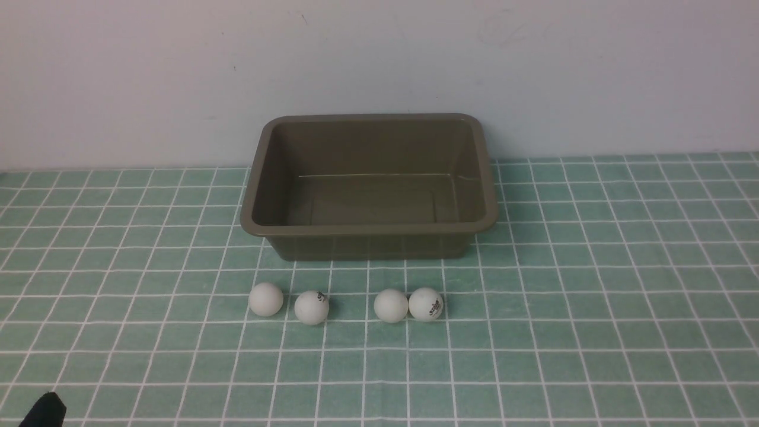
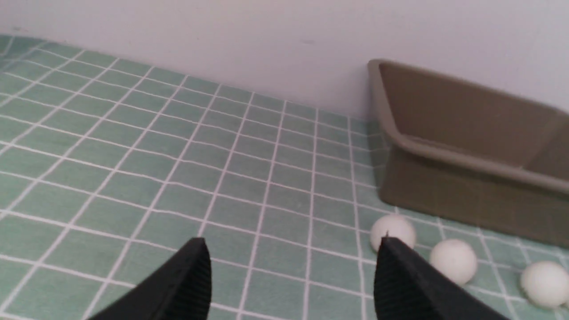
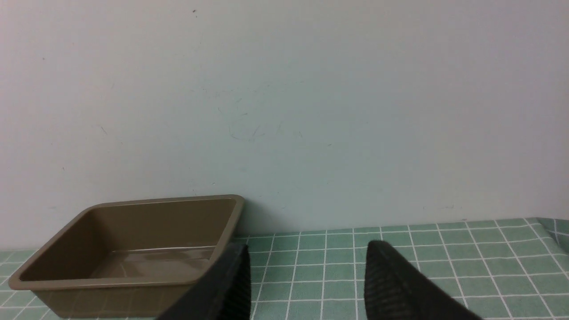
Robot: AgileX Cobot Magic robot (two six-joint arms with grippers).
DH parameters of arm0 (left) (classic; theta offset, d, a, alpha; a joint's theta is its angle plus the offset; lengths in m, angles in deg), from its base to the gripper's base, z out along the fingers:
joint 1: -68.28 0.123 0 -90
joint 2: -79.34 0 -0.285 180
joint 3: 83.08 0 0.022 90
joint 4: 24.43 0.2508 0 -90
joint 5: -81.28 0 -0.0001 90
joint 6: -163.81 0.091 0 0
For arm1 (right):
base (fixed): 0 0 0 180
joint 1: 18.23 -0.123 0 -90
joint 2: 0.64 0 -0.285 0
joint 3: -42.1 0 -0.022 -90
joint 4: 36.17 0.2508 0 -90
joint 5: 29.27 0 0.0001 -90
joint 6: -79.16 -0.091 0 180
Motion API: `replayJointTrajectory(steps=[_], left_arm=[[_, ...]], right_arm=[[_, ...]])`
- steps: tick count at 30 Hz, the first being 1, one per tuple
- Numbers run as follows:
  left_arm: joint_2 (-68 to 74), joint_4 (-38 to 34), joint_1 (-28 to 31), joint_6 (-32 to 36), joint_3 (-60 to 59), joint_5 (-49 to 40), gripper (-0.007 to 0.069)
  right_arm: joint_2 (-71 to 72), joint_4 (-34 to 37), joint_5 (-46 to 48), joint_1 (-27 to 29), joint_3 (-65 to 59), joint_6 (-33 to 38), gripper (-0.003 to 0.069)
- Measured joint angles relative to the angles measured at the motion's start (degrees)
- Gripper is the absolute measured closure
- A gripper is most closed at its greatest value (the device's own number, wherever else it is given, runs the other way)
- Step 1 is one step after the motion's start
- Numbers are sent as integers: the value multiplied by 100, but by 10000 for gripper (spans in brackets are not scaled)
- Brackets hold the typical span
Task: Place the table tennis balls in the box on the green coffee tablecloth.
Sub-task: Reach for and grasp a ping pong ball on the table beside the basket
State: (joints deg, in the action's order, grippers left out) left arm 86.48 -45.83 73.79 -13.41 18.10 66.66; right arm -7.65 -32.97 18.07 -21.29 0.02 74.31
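The olive-brown box (image 1: 369,228) stands empty on the green tablecloth (image 1: 593,296) by the back wall. Four white table tennis balls lie in a row in front of it: one (image 1: 265,298), a second with a logo (image 1: 311,307), a third (image 1: 391,305) and a fourth with a logo (image 1: 426,303). In the left wrist view the left gripper (image 2: 291,242) is open and empty, with three balls (image 2: 392,229) (image 2: 453,261) (image 2: 544,283) beside its one finger and the box (image 2: 466,155) beyond. In the right wrist view the right gripper (image 3: 306,249) is open and empty, near the box (image 3: 133,280).
A pale wall runs behind the box. A black part of the left arm (image 1: 44,411) shows at the bottom left corner of the front view. The cloth's edge folds at the far right in the right wrist view (image 3: 551,231).
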Motion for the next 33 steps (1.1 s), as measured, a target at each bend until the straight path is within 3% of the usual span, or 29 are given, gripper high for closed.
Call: replayJointTrajectory(steps=[17,26,30,33], left_arm=[[0,-2155,0,58,118,340,178],[118,-2174,0,1281,1685,-957,178],[930,-2139,0,1599,2313,-1709,178],[2118,-2096,0,2329,2829,-2346,178]], right_arm=[[0,126,74,0,0,13,332],[0,276,332,0,0,314,332],[0,276,412,0,0,314,332],[0,276,487,0,0,350,332]])
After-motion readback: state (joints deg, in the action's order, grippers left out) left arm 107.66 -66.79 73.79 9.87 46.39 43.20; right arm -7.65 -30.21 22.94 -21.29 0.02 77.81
